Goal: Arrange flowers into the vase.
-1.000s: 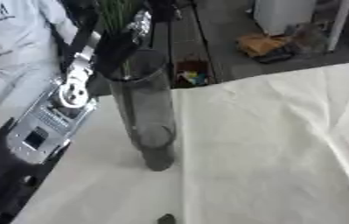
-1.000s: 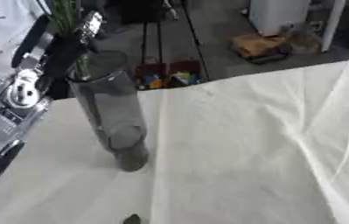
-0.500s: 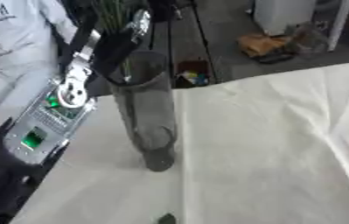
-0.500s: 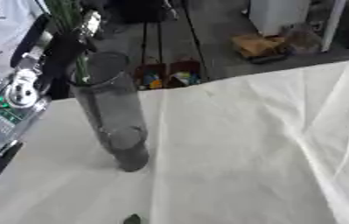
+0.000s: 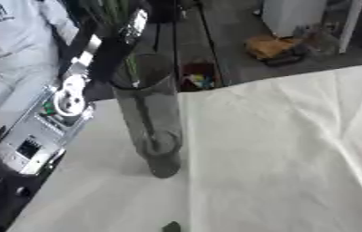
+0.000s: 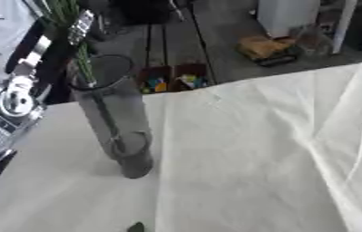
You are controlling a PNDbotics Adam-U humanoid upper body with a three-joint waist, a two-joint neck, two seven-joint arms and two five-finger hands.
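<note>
A tall grey vase (image 6: 116, 120) stands upright on the desk's (image 6: 239, 158) left, green stems (image 6: 80, 59) inside it, left hand (image 6: 61, 38) gripping them above.

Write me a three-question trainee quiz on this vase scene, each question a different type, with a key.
1. True or false: the vase lies tipped over on the white tablecloth.
2. Multiple choice: the green stems are A) flat on the cloth, B) partly inside the vase through its rim, C) on the floor.
3. Fill in: the stems are brought in from above by the robot's ____ hand.

Key: 1 false, it stands upright; 2 B; 3 left. How that hand's fingers are set cannot be made out.
</note>
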